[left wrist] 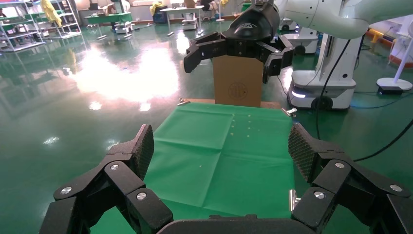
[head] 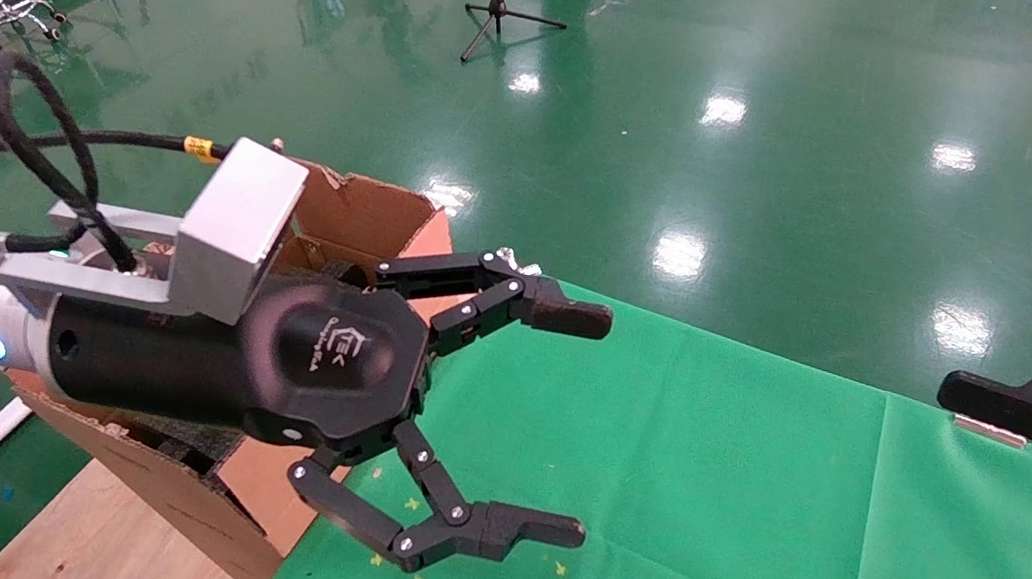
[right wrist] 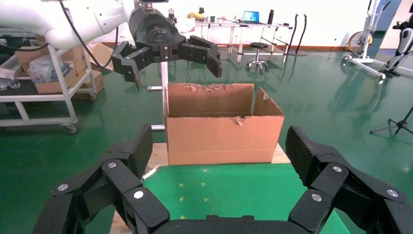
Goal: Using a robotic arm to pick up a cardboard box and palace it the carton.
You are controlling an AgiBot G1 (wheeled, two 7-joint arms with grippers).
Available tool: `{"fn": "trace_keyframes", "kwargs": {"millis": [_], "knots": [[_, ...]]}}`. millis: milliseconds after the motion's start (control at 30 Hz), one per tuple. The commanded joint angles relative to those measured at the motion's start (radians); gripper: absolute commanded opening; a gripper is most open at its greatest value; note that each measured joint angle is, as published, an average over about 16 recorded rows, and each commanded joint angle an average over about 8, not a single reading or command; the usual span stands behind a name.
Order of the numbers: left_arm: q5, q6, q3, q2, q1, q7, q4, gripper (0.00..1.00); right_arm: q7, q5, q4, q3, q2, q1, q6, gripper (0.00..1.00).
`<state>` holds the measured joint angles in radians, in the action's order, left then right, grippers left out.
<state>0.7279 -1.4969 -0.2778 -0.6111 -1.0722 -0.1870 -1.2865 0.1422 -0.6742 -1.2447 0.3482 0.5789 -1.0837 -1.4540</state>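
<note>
Left gripper (head: 573, 424): spread wide, empty, above carton (head: 355, 216). Right gripper (head: 912, 492): likewise spread, empty. Carton's whole front (right wrist: 221, 139): right wrist only.

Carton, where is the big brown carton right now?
In the head view, the carton sits on the left, at the end of the green cloth, below the robotic arm's open claw.
</note>
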Motion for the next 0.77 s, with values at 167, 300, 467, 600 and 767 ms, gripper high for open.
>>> {"fn": "trace_keyframes", "kwargs": {"millis": [167,300,467,600,767], "knots": [[0.002,0.001,-0.001,0.0,-0.001,0.0,0.002,1.0,0.0,0.0,0.0,0.0,0.0,0.0,0.0,1.0],[0.002,0.001,-0.001,0.0,-0.002,-0.001,0.002,1.0,0.0,0.0,0.0,0.0,0.0,0.0,0.0,1.0],[0.003,0.002,-0.002,0.0,-0.002,-0.001,0.003,1.0,0.0,0.0,0.0,0.0,0.0,0.0,0.0,1.0],[0.003,0.002,-0.002,0.0,-0.002,-0.001,0.003,1.0,0.0,0.0,0.0,0.0,0.0,0.0,0.0,1.0],[0.003,0.002,-0.002,0.0,-0.002,-0.001,0.003,1.0,0.0,0.0,0.0,0.0,0.0,0.0,0.0,1.0]]}}
